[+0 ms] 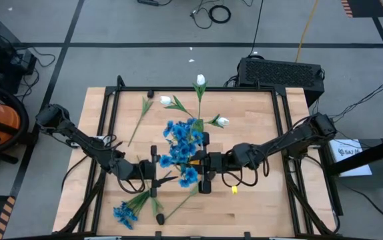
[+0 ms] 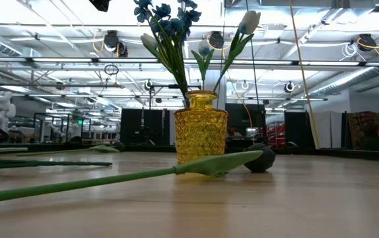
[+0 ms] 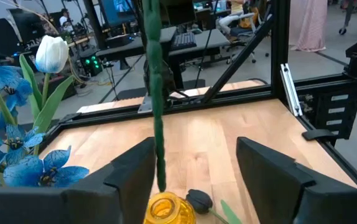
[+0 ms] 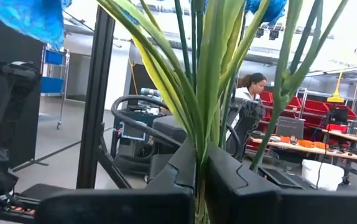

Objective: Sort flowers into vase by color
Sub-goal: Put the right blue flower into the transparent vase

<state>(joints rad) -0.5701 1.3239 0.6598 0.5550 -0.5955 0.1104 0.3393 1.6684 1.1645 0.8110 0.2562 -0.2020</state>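
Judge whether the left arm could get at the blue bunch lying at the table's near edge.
Probably yes: the loose blue bunch lies on the left gripper's side, fingers open, though a green stem hangs between them.

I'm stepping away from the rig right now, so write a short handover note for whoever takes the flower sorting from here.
Right hand: shut on the stems of a blue bunch above the yellow vase, mid-table.
Left hand: open above the vase, a green stem hanging between its fingers.
Done: blue flowers and white tulips stand behind the vase.
Left: blue cluster and loose stems lie on the table; a dark bud lies beside the vase.
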